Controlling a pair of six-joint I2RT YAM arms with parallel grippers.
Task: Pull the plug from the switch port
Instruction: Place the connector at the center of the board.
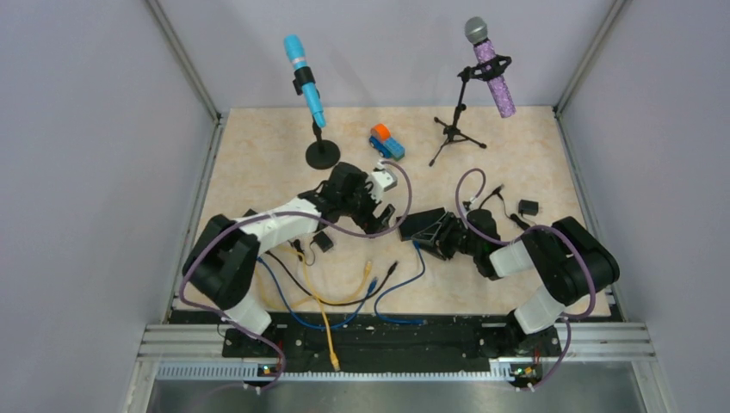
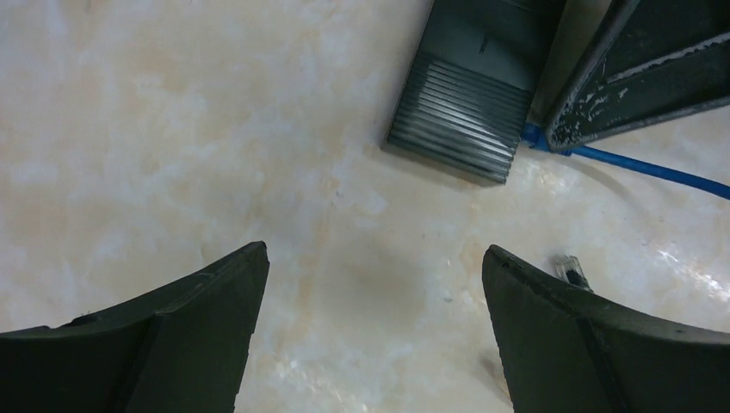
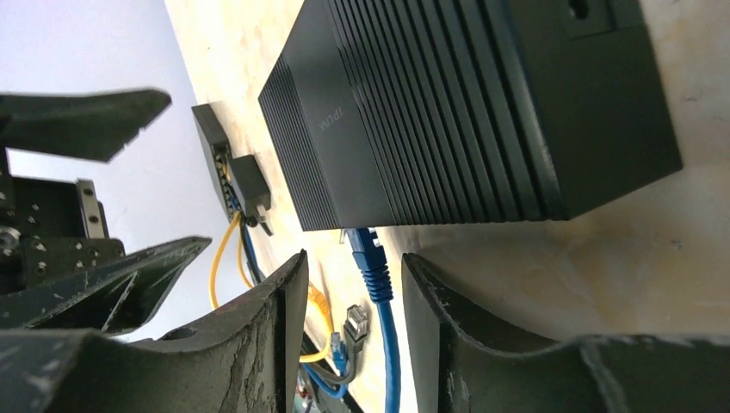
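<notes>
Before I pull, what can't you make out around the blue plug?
- Top view: port on the black ribbed switch, hidden under the right gripper.
- Right wrist view: latch of the blue plug, not on the visible side.
- Left wrist view: plug mostly behind the right gripper; switch cut by top edge.

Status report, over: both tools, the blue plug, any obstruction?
Left tool open, holding nothing. Right tool open, jaws astride blue plug, plug seated in switch. Nothing between jaws and plug.
</notes>
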